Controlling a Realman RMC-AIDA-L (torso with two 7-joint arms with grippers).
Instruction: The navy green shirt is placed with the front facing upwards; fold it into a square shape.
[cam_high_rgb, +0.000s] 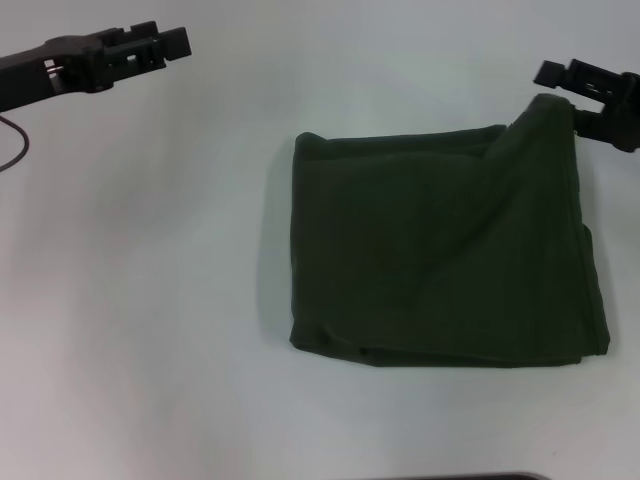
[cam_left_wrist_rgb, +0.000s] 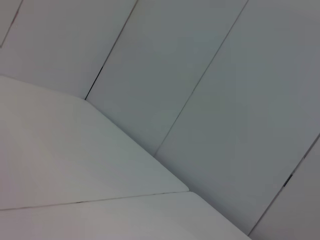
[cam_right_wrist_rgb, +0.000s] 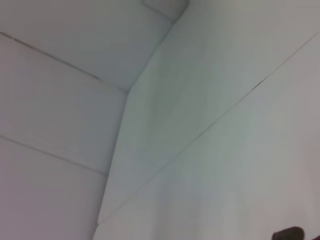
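Observation:
The navy green shirt (cam_high_rgb: 440, 255) lies folded into a rough rectangle on the white table (cam_high_rgb: 150, 300), right of centre in the head view, with its plain green side up. Its far right corner is pulled up into a peak. My right gripper (cam_high_rgb: 562, 92) is at that peak, open. My left gripper (cam_high_rgb: 160, 45) hangs over bare table at the far left, well away from the shirt. The left wrist view does not show the shirt or any fingers.
Both wrist views show only white panels with thin seams (cam_left_wrist_rgb: 200, 85), save for a small dark thing at the bottom right corner of the right one. A thin dark cable (cam_high_rgb: 15, 150) loops at the left edge of the head view. A dark edge (cam_high_rgb: 460, 477) shows at the front of the table.

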